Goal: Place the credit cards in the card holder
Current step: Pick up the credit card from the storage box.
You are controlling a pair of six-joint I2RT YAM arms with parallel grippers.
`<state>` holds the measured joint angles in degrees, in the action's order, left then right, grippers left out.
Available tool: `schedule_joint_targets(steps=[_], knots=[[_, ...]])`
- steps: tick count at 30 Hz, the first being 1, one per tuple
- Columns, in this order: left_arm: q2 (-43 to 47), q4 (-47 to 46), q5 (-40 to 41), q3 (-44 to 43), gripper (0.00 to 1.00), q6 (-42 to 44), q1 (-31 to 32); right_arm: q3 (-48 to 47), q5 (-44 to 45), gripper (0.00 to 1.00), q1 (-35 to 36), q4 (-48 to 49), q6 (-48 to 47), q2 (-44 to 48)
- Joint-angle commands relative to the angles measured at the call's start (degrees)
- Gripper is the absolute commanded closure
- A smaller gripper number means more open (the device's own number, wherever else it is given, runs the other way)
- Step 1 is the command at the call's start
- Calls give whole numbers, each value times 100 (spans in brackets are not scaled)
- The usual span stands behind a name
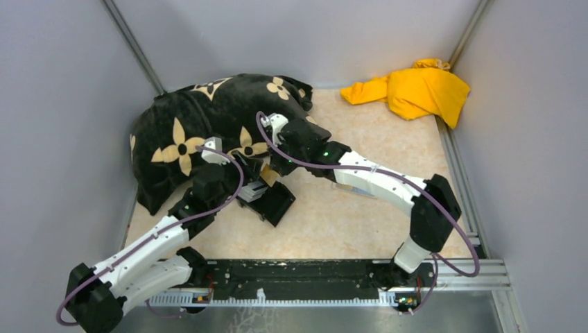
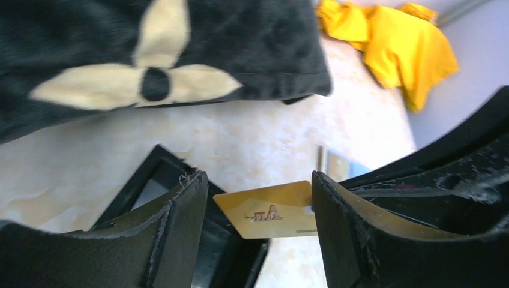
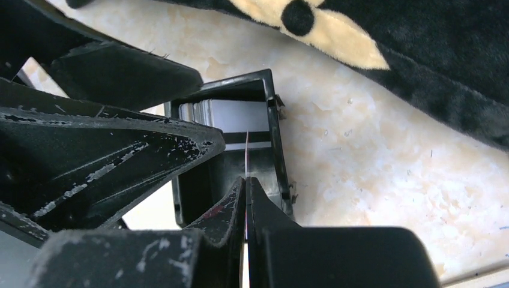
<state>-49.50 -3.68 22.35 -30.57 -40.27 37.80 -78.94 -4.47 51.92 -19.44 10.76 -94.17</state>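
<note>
A gold-orange credit card (image 2: 276, 210) hangs in the air over a black open box (image 2: 157, 171). My right gripper (image 3: 246, 180) is shut on this card, which shows edge-on (image 3: 246, 150) in the right wrist view. My left gripper (image 2: 258, 177) is open, with one finger on each side of the card and a gap at its left finger. The light blue credit card (image 2: 342, 167) lies flat on the table (image 2: 240, 138) further right, partly under the right arm (image 1: 374, 177). Both grippers meet above the box (image 1: 274, 205). The black open box is the card holder.
A black pillow with cream flowers (image 1: 208, 118) lies at the back left, close behind the grippers. A yellow cloth (image 1: 416, 90) is bunched in the back right corner. Grey walls close in the table on three sides.
</note>
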Motion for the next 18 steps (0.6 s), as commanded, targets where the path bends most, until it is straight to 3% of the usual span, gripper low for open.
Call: schedule_joint_targets(steps=[1, 11, 18], knots=[[-30, -1060, -1290, 77, 30, 564, -52, 316, -522, 100, -221, 44, 124, 786], [-530, -2167, -3349, 287, 37, 902, -184, 1604, -1492, 100, -864, 145, 554, 2148], [-836, -2979, -4575, 502, 39, 954, -220, 1951, -1790, 100, -955, 45, 654, 2548]])
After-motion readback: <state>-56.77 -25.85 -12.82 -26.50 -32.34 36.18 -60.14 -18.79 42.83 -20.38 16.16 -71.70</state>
